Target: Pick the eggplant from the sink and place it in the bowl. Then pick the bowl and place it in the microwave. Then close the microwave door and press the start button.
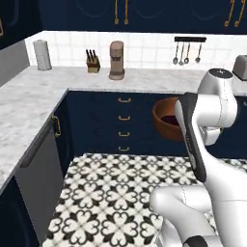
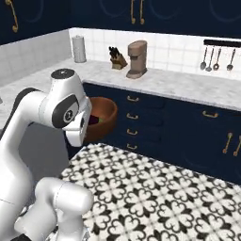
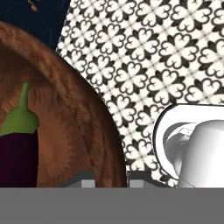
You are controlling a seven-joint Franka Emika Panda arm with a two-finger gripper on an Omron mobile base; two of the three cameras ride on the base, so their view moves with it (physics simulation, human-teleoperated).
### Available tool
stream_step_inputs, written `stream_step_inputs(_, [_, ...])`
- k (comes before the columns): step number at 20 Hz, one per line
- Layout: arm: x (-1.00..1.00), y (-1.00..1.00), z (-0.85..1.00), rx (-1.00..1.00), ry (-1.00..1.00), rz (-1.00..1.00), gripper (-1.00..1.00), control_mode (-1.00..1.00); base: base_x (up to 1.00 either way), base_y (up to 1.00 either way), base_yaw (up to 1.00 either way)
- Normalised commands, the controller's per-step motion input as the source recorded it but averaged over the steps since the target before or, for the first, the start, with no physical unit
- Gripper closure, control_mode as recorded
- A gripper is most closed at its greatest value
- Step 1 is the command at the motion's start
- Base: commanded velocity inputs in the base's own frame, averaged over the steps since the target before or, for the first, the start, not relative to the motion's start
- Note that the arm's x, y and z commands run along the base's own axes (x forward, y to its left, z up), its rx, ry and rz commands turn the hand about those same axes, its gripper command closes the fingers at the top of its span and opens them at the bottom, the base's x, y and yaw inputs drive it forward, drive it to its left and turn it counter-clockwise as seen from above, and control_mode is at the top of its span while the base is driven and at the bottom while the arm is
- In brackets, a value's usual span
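Note:
The reddish-brown bowl [image 1: 165, 119] hangs in the air in front of the navy drawers, above the patterned floor, partly hidden behind my arm. In the right base view the bowl [image 2: 104, 116] sits just right of my wrist. Inside it lies the dark purple eggplant [image 3: 17, 155] with its green cap, also seen as the eggplant [image 1: 168, 118] in the left base view. My gripper [image 3: 111, 180] is shut on the bowl's rim [image 3: 109, 144], which runs between the two fingertips [image 3: 87, 181]. The sink and the microwave are out of view.
Marble counter [image 1: 29, 103] wraps the corner and carries a paper towel roll [image 1: 42, 55], knife block [image 1: 92, 61] and brown coffee machine [image 1: 116, 60]. Utensils hang on a rail [image 1: 188, 50]. A grey appliance front [image 1: 41, 178] stands at left. Tiled floor [image 2: 155, 188] lies open below.

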Motion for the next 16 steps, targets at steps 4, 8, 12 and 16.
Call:
stream_step_inputs(4, [0.0,0.0,0.0,0.0,0.0,0.0,1.0,1.0,0.0,-0.11,-0.91])
stream_step_inputs(8, [0.0,0.0,0.0,0.0,0.0,0.0,1.0,1.0,0.0,-0.14,-0.91])
stream_step_inputs(12, [0.0,0.0,0.0,0.0,0.0,0.0,1.0,1.0,0.0,-0.16,-0.91])
stream_step_inputs(16, [0.0,0.0,0.0,0.0,0.0,0.0,1.0,1.0,0.0,-0.15,-0.9])
